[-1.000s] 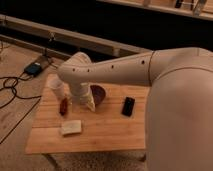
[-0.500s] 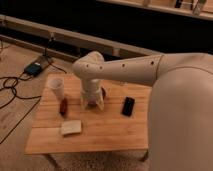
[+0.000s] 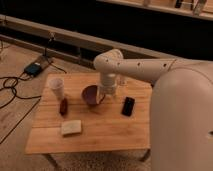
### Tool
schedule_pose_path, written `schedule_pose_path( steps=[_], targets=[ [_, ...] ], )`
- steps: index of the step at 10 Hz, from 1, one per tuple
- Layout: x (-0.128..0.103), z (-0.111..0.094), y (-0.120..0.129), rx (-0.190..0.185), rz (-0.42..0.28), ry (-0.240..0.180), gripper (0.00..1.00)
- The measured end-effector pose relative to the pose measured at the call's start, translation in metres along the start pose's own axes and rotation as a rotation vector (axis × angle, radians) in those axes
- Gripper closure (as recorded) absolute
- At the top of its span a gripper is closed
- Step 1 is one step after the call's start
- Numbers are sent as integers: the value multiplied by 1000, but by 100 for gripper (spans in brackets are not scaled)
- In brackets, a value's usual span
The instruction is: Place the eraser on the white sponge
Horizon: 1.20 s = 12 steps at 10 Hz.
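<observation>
Nearest on the light wooden slatted table (image 3: pixel 100 132) lay the pale cream-white rectangular sponge (image 3: pixel 71 128), flat near the near left corner with bare wood all round it. Nothing rested on it, so it looked ready to take the block from above.

A little farther, on the left, the dark red oblong object (image 3: pixel 63 106) lay apart from the sponge. Level with it on the right lay the small flat black rectangular eraser (image 3: pixel 128 106), flat on the wood and touching nothing, well apart from the sponge. The pick-up was judged not yet done.

Between these two sat the dark maroon round bowl (image 3: pixel 90 95). Just beside its right rim hung the robot's pale gripper (image 3: pixel 107 91), pointing down from the white arm (image 3: pixel 137 67), which reached in from the right. It was above the table middle, left of the eraser and not over it, so a move to the right seemed needed first. The gripper stood partly open; the eraser was not in it.

Farther left stood the translucent white cup (image 3: pixel 56 88), upright. Beyond the table, a small blue box (image 3: pixel 33 69) with cables lay on the floor.
</observation>
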Motion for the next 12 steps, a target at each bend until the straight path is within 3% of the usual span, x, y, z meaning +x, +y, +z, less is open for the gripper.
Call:
schedule_pose_path(
  steps=[5,7,12],
  targets=[
    [-43,29,-48,16,10,-36,35],
    [-46,44,-75,19,53,-29,35],
    [-42,71,-114,6,148,-5,35]
  ],
)
